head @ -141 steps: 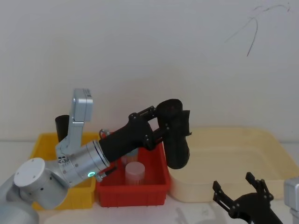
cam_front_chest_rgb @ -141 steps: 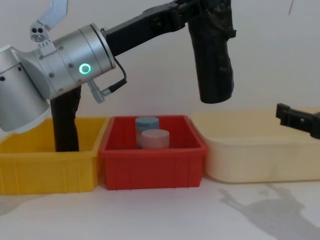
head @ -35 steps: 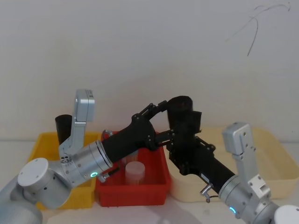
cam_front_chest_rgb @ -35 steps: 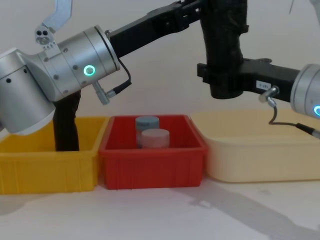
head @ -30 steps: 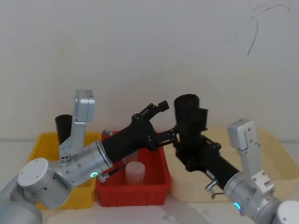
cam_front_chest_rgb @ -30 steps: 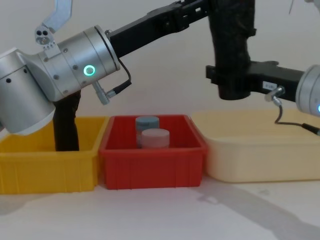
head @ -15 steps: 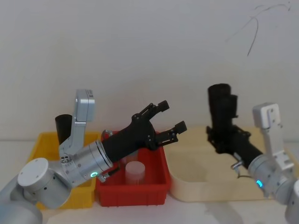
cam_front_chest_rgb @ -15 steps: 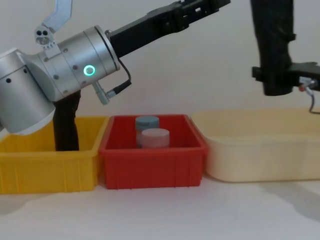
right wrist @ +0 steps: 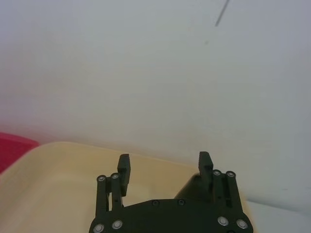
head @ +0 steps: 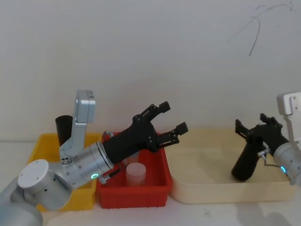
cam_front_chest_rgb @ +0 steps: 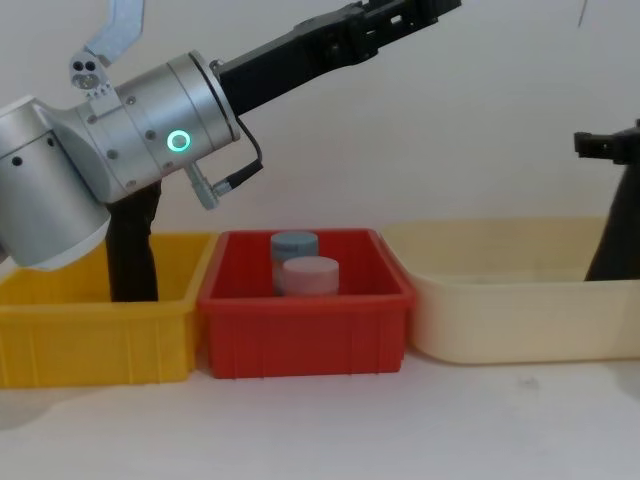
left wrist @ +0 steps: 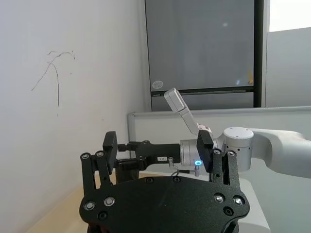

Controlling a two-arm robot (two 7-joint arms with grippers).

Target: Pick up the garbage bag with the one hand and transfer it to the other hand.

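The garbage bag [head: 244, 165], a black rolled bundle, stands tilted inside the cream tray [head: 197, 188] at the right. In the chest view the garbage bag [cam_front_chest_rgb: 614, 240] rises above the tray wall at the right edge. The other hand, my right gripper [head: 255, 125] on the blue-ringed arm, is open just above the bag's top. The right wrist view shows this gripper [right wrist: 164, 165] with fingers spread and the bag [right wrist: 192, 187] dark below them. The one hand, my left gripper [head: 170, 118] on the green-ringed arm, hangs open and empty over the red bin [head: 155, 195].
The red bin [cam_front_chest_rgb: 300, 330] holds a pink cylinder [cam_front_chest_rgb: 310, 276] and a blue-grey one [cam_front_chest_rgb: 294, 246]. A yellow bin [cam_front_chest_rgb: 90, 340] at the left holds another black roll [cam_front_chest_rgb: 132, 250]. A white wall stands close behind the bins.
My right gripper took the bag from the left, which opened. The right arm carried the bag rightward, lowered it into the cream tray and opened. The left arm stayed put.
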